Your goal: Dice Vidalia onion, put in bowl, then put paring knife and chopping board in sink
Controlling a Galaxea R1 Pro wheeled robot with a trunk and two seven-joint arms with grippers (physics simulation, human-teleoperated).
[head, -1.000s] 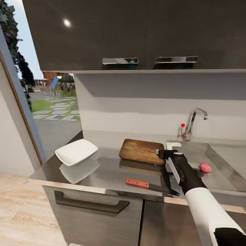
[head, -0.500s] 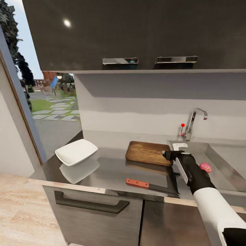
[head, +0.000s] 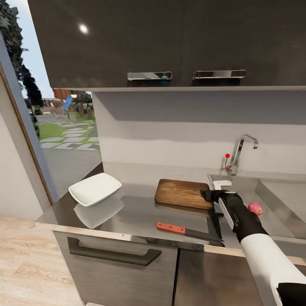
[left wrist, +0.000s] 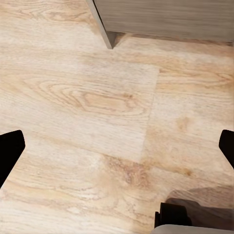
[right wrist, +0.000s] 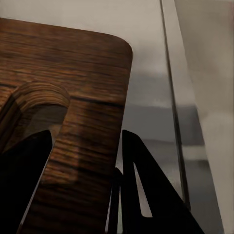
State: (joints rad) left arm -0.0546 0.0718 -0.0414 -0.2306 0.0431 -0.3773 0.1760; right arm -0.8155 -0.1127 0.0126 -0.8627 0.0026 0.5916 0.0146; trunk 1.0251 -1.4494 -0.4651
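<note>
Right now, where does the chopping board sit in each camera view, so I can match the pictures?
Head view: the chopping board lies on the countertop, just left of the sink, with the right gripper at its sink-side end.
Left wrist view: not in it; wooden floor.
Right wrist view: the board fills the left side, left finger in the slot handle hole, the board's end strip between the fingers.
Shared landmark: the board's end by the sink.

my right gripper (head: 212, 194) has swung right with the chopping board (head: 182, 193) end in its fingers, dragging it toward the sink (head: 278, 199); since half a second ago board nudged slightly back left
</note>
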